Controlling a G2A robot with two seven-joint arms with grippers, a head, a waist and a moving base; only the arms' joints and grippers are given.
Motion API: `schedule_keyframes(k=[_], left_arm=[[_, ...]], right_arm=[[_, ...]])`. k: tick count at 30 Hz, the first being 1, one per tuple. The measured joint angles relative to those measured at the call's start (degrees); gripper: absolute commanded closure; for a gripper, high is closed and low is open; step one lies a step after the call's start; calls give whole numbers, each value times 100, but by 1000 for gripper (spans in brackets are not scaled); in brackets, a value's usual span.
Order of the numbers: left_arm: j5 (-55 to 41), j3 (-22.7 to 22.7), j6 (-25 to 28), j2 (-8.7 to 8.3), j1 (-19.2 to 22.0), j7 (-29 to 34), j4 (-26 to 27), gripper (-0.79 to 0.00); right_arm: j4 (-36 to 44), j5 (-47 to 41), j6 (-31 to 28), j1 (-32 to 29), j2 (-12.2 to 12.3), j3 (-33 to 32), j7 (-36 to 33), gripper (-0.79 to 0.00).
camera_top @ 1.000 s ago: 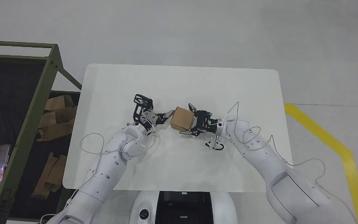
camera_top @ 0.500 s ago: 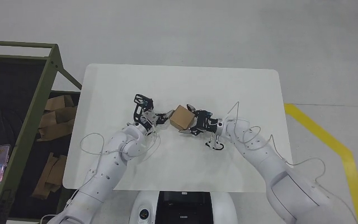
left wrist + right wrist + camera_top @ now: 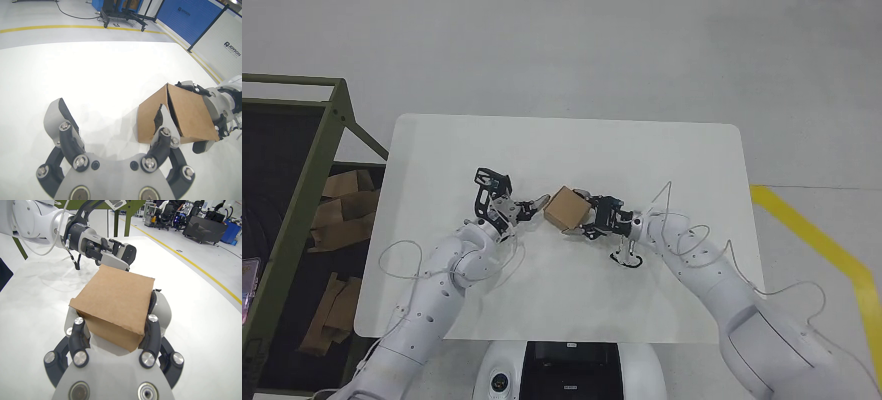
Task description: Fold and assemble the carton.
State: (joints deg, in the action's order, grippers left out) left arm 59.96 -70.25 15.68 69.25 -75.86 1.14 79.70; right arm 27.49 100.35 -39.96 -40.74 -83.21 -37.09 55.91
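The brown carton [image 3: 562, 207] is a small folded box at the table's middle, tilted and lifted off the surface. My right gripper [image 3: 115, 309] is shut on the carton [image 3: 117, 298], one finger on each side wall. My left gripper [image 3: 111, 113] stands open just left of the box; one of its fingertips [image 3: 160, 115] touches the loose end flap of the carton [image 3: 189, 117], the other hangs free over the table. In the top view the left gripper [image 3: 534, 208] and the right gripper [image 3: 579, 215] face each other across the box.
The white table [image 3: 642, 150] has bare room all around the box. Thin cables [image 3: 674, 205] loop beside the right arm. A green-framed bin [image 3: 337, 100] holding flat cardboard pieces [image 3: 342, 215] stands off the table's left edge.
The right gripper has turned the carton a little and carried it slightly to the left and away. The left gripper has shifted slightly left, staying at the box's end.
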Motion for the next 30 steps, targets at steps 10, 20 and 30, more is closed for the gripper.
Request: schedule_keyframes(k=[10,20,30], left_arm=[[-291,-438,247,-66,-226,-132,219,-785],[-469,-981,563,-161,-811,-384,968,-785],[-615,-1597,862,-247,-1562,-643,1852,-785]], right_arm=[[119,15,4,18,96,-50,157,-209],[701,47,-159,64,329,-187,695,0],[2413,-202,-547,-90,920,-673,297,0]])
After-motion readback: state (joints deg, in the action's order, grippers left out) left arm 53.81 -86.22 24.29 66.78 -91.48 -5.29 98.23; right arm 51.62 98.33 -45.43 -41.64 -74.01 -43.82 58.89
